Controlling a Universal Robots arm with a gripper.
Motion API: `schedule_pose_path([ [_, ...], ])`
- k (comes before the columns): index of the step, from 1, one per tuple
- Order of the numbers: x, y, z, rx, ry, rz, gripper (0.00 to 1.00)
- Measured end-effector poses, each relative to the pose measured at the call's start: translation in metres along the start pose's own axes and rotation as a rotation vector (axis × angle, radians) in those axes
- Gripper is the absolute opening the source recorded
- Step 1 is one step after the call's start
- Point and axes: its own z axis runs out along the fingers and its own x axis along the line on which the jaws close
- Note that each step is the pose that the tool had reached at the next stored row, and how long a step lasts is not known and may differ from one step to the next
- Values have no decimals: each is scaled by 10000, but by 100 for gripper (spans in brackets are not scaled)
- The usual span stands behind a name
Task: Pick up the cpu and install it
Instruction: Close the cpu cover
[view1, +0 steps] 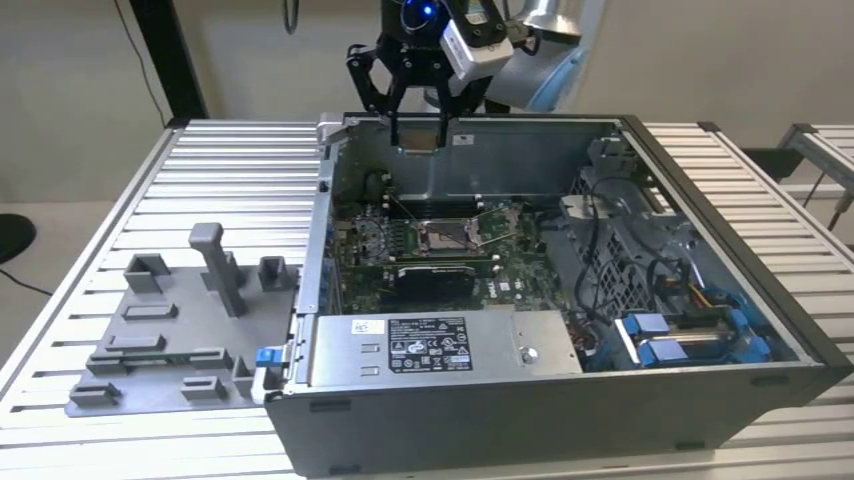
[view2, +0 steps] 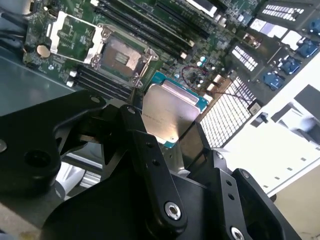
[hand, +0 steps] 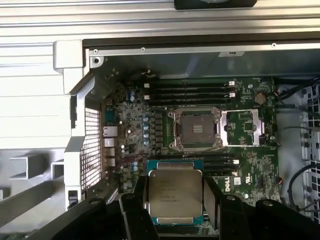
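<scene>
**Chip gripped above the open case**

The black fingers (hand: 139, 196) are clamped on two opposite edges of the cpu (hand: 175, 196), a flat square chip with a pale silver-grey metal top. It hangs in the air over the green motherboard (hand: 250, 165), apart from the dark square socket frame (hand: 196, 129). In the exterior view it sits near the far wall of the open grey metal computer case (view1: 747, 200). The case stands on the ribbed aluminium worktop (view1: 200, 170), beside a grey plastic fixture (view1: 174, 330).
</scene>
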Motion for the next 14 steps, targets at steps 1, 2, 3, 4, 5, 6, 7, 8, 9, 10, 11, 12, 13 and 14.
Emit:
schedule_pose_path([
  [1,-2,23,2,1,0,3,0],
  [2,-4,46,4,1,0,6,0],
  [3,-6,68,7,1,-1,10,0],
  [4,-8,90,9,2,-1,14,0],
  [5,-10,113,11,2,-2,18,0],
  [6,-12,136,14,2,-2,21,0],
  [7,-14,159,16,2,-2,25,0],
  [8,-17,180,18,2,-2,28,0],
  [9,-18,199,20,2,-3,30,0],
  [10,-20,216,22,3,-3,32,0],
  [11,-22,229,24,1,-4,32,0],
  [12,-22,233,24,4,-3,33,0],
  [13,-22,233,24,3,-3,33,0],
  [14,-22,233,24,3,-3,32,0],
])
